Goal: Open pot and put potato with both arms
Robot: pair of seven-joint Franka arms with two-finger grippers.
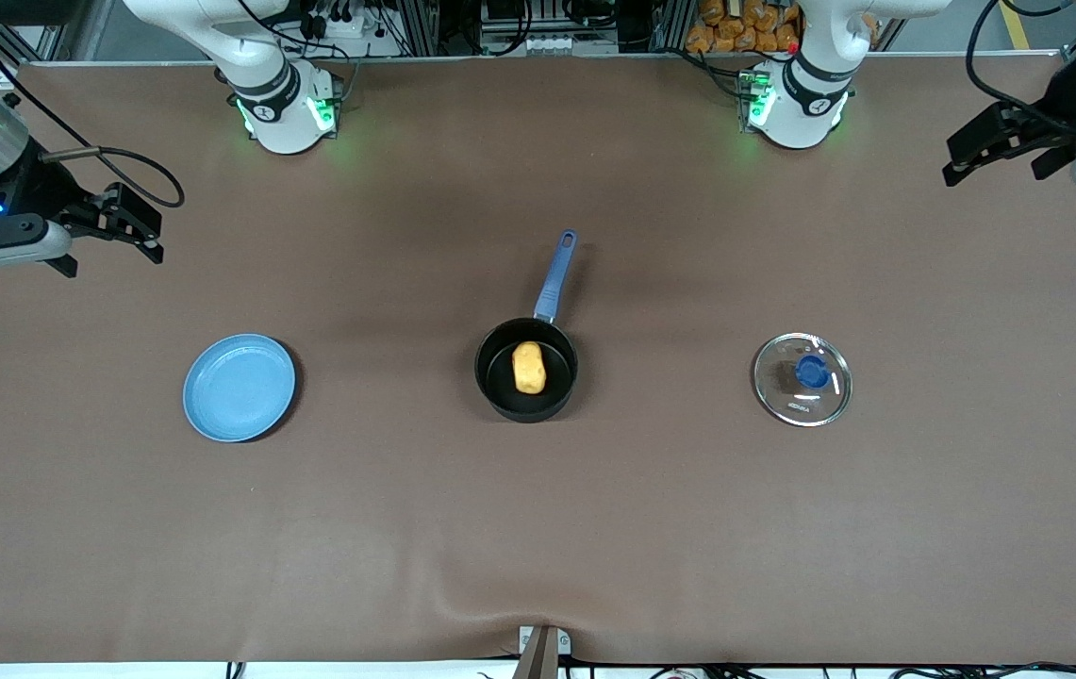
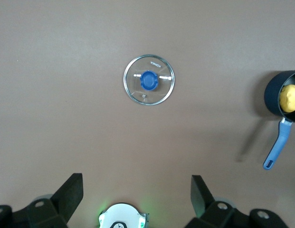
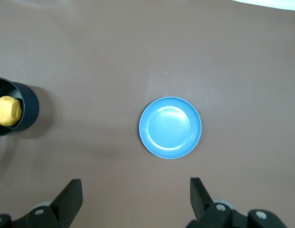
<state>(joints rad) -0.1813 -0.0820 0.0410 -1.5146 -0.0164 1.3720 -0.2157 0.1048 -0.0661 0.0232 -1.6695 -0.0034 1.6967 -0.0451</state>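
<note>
The task looks finished: the pot (image 1: 526, 370) stands uncovered mid-counter with the potato (image 1: 528, 367) inside, its lid (image 1: 802, 378) lying toward the left arm's end and an empty plate (image 1: 239, 387) toward the right arm's. Left gripper (image 1: 998, 143) and right gripper (image 1: 127, 226) wait raised over the counter's ends, fingers wide, holding nothing.

Table (image 1: 538, 528) was covered with a brown mat. Three items rested directly on it, well apart in a row: blue plate (image 1: 239, 387) toward the right arm's end, pot (image 1: 526, 381) at centre, glass lid (image 1: 802, 379) toward the left arm's end.
</note>
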